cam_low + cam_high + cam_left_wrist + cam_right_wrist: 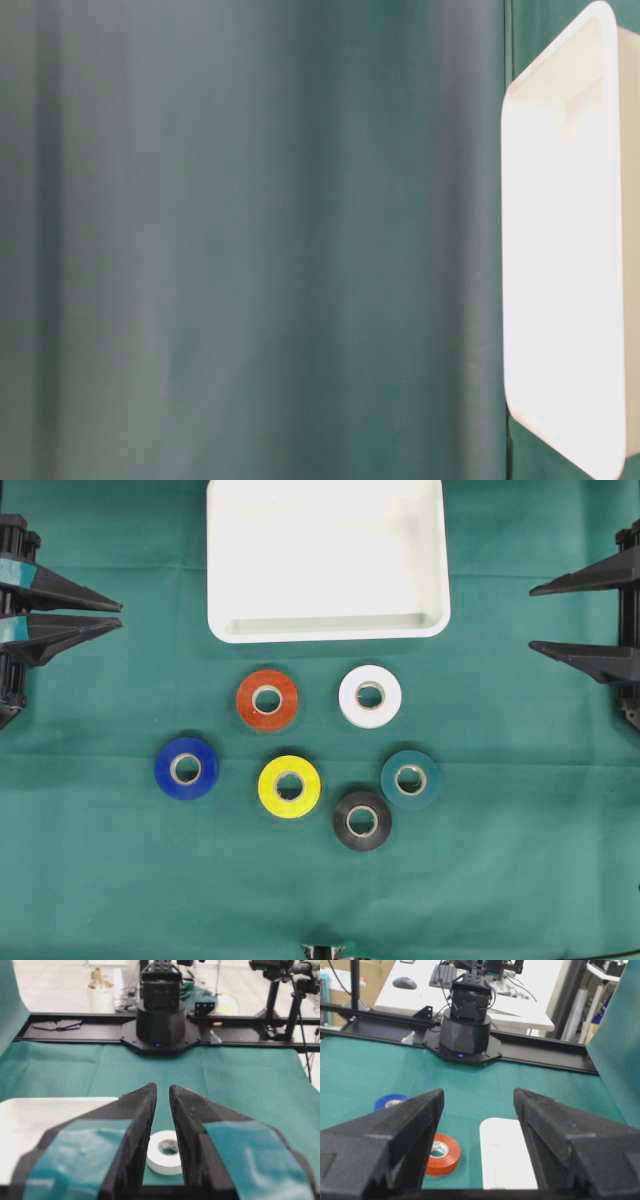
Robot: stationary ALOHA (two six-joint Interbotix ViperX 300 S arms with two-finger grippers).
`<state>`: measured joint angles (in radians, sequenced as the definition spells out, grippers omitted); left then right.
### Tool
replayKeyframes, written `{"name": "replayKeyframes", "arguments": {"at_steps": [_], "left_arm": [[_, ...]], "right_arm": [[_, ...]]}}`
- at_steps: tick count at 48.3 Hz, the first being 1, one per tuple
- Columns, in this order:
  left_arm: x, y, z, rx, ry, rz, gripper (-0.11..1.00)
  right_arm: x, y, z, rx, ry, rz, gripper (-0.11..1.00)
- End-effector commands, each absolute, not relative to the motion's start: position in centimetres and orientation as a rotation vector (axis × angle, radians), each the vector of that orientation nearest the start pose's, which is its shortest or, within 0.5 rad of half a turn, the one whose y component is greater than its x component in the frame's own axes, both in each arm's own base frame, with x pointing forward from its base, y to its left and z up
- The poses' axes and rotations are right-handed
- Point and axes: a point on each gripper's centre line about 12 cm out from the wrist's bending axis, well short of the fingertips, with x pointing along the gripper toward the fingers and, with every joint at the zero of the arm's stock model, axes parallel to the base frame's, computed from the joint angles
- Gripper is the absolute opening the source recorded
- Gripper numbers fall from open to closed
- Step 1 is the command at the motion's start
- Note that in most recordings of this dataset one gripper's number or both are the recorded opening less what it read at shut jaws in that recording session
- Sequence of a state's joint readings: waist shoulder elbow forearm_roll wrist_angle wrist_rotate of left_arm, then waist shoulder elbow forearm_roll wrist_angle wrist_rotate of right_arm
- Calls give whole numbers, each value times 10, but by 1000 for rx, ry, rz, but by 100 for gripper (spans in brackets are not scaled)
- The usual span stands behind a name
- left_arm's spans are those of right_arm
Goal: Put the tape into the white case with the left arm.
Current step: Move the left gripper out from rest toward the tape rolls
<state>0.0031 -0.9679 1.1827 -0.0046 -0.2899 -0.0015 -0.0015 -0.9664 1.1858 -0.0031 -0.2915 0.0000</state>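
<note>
Waiting at the cloth's edge, the left gripper [120, 615] sits slightly open and empty while 6 tape rolls [289, 785] lie loose beside the bare white case [432, 590], and the right gripper [533, 620] rests released.

A worktop [100, 880] covered in green cloth holds a white case [327, 627] and six tape rolls: orange [267, 700], white [370, 696], blue [186, 768], yellow [289, 786], black [362, 820] and teal [410, 779].
</note>
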Motion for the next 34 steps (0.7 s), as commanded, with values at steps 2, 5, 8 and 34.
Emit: {"name": "replayKeyframes", "arguments": {"at_steps": [2, 5, 8, 34], "left_arm": [[196, 0, 287, -31, -66, 2, 24], [194, 0, 287, -39, -71, 2, 13], [191, -1, 287, -47, -77, -3, 3], [185, -9, 290, -52, -80, -49, 1]], "right_arm": [[198, -2, 289, 6, -69, -10, 24], [196, -4, 281, 6, -51, -17, 14], [193, -4, 278, 6, -51, -22, 2], [163, -3, 220, -17, 68, -16, -9]]}}
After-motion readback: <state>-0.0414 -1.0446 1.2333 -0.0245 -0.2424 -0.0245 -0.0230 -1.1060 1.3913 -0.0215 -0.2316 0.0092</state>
